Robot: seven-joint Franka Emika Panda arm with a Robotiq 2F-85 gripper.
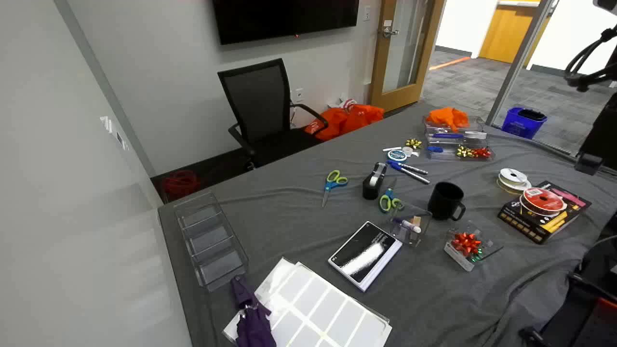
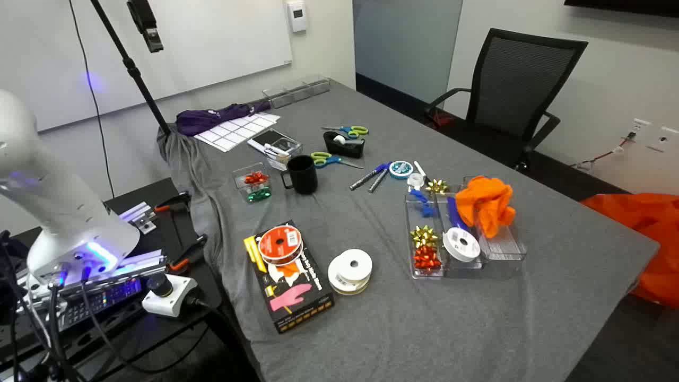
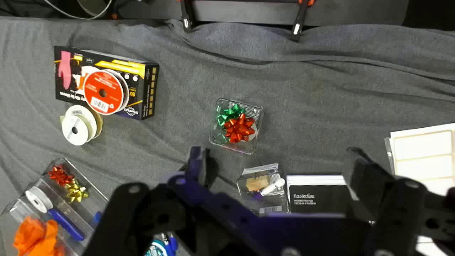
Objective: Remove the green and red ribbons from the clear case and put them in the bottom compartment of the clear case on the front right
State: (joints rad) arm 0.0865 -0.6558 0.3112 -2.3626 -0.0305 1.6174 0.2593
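Observation:
A shiny red bow (image 3: 239, 128) and a green bow (image 3: 229, 113) lie together in a small clear case (image 3: 233, 148) on the grey cloth. The red bow (image 1: 466, 243) and green bow (image 2: 259, 194) also show in the exterior views. A stepped clear case (image 2: 431, 273) holds a red and a gold bow in its lowest compartment; it is at the lower left of the wrist view (image 3: 95, 195). A long clear divided case (image 1: 212, 241) stands at the table's far end. My gripper (image 3: 277, 154) is open and empty, high above the table, the small case beyond its left finger.
A black mug (image 2: 302, 175) stands close to the small case. A glove box (image 3: 149, 92) carries a red ribbon spool (image 3: 103, 91), with white spools (image 3: 76, 128) beside it. A clear box with a marker (image 3: 263, 192) and an ink pad (image 3: 316, 195) lie below the jaws.

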